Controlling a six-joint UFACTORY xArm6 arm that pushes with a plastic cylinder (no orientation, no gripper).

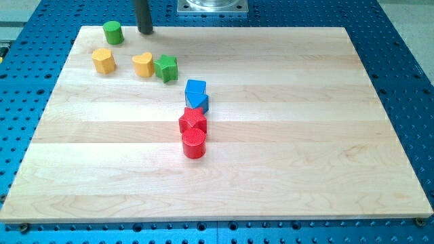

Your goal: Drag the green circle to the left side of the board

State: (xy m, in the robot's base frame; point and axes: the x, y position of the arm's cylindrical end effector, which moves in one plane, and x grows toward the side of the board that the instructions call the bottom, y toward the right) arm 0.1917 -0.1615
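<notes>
The green circle [112, 32], a short green cylinder, stands near the board's top-left corner. My tip [145, 31] is at the board's top edge, just to the right of the green circle, a small gap apart from it. The dark rod rises out of the view's top. Below the green circle lies a yellow block [104, 60]. To its right are a yellow heart [143, 64] and a green star [165, 68], touching each other.
A blue block [196, 93] sits near the board's middle, with a red star [192, 122] and a red cylinder [194, 144] right below it. The wooden board [305, 135] rests on a blue perforated table. A metal mount shows at the view's top.
</notes>
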